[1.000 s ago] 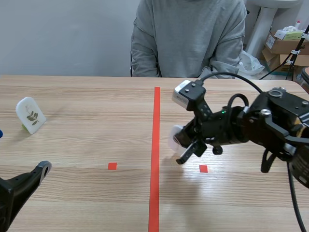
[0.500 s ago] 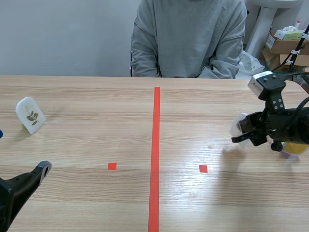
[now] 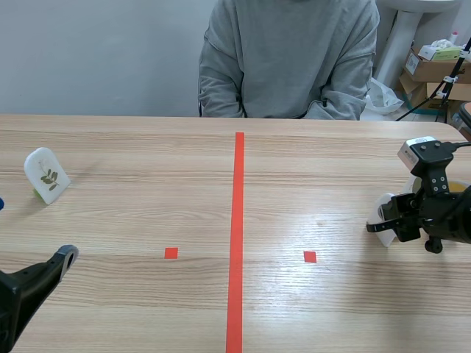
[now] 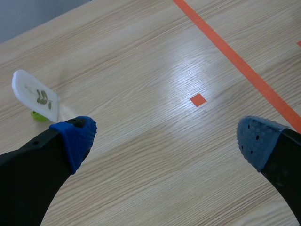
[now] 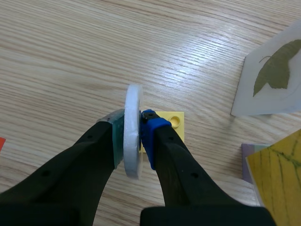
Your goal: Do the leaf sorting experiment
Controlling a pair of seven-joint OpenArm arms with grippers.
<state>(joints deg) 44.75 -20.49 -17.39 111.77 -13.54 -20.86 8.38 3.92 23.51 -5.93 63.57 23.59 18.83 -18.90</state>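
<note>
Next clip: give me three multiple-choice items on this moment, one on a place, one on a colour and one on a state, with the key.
1. The leaf card that the left wrist camera sees stands:
A. on the left arm's side of the red line
B. on the line
C. on the right arm's side

2. The base beside the held card in the right hand is:
A. red
B. yellow
C. black

3. The left hand is:
A. shut on a card
B. shut on nothing
C. open

Key:
1 A, since the scene view shows it far out on that side.
2 B, since the right wrist view shows it yellow.
3 C, since its fingers stand wide apart with only table between them.
</note>
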